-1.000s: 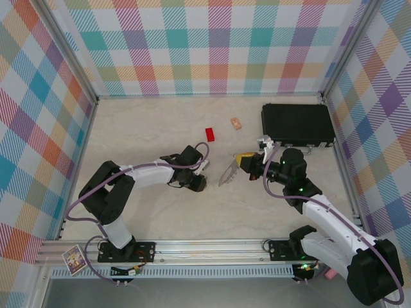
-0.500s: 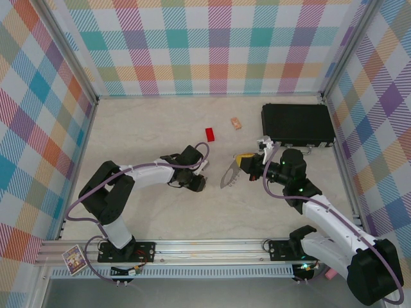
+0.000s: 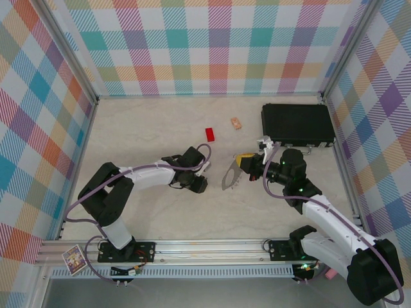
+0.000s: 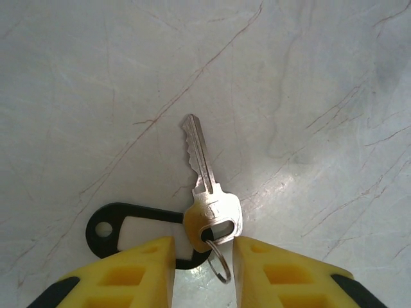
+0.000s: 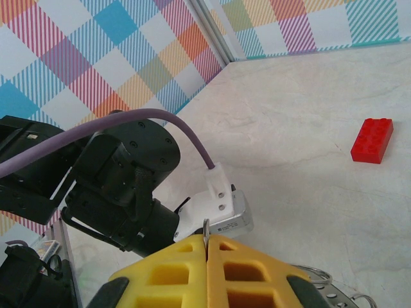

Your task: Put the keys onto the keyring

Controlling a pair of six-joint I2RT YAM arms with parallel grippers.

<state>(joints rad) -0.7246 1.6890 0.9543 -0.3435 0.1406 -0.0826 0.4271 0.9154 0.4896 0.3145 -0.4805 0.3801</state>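
A silver key [image 4: 207, 186] lies flat on the table, joined to a small wire ring [image 4: 221, 266] and a black tag [image 4: 128, 228]. My left gripper [image 4: 202, 269] is low over it with its yellow fingers apart, the key's head in the gap and touching neither pad. From above, the left gripper [image 3: 199, 183] sits mid-table. My right gripper [image 3: 243, 164] is shut on the grey keyring [image 3: 229, 176], which hangs tilted just right of the left gripper. The keyring's thin edge [image 5: 206, 228] shows between the pads of the right gripper [image 5: 207, 247].
A red block [image 3: 210, 133] and a small tan block [image 3: 237, 122] lie behind the grippers. A black case [image 3: 297, 124] sits at the back right. Checked walls enclose the table on three sides.
The grey keyring has turned slightly in the right gripper and sits a touch lower. The left gripper has shifted very little.
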